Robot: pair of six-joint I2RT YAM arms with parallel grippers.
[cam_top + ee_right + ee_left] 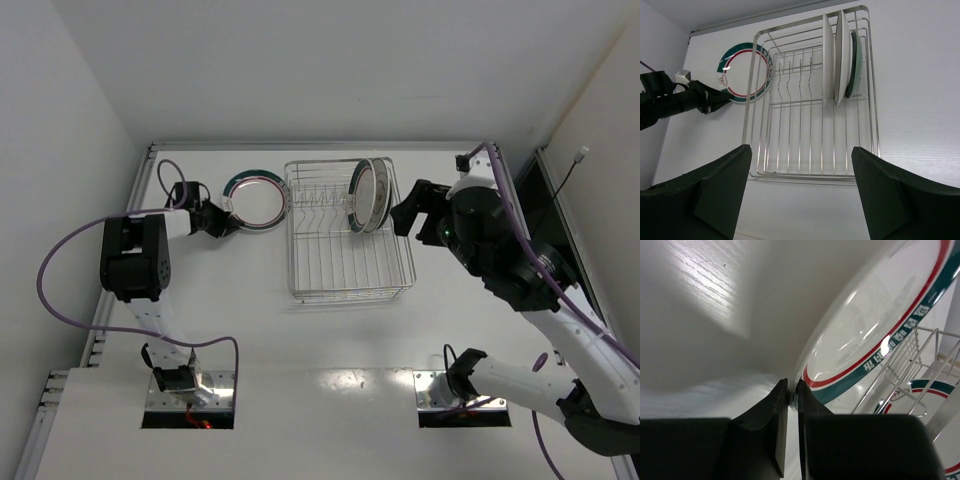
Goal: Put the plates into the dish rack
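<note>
The wire dish rack (pixel 345 262) stands mid-table. Three plates (pixel 367 195) stand upright in its right end; in the right wrist view they are two white ones (pixel 828 60) and a teal one (pixel 856 62). My left gripper (pixel 222 218) is shut on the rim of a white plate with a green-and-red ring (pixel 255 198). The plate still lies flat on the table at the rack's left side. The left wrist view shows the fingers (pixel 777 410) pinching that rim, with the plate (pixel 875 330) just beyond them. My right gripper (pixel 405 215) is open and empty to the right of the rack.
The rack's left divider prongs (pixel 790 82) hold nothing. Walls close the table at the back and on both sides. A dark panel (pixel 545 215) runs along the right edge. The rack's wire edge (pixel 912 367) is close beside the held plate.
</note>
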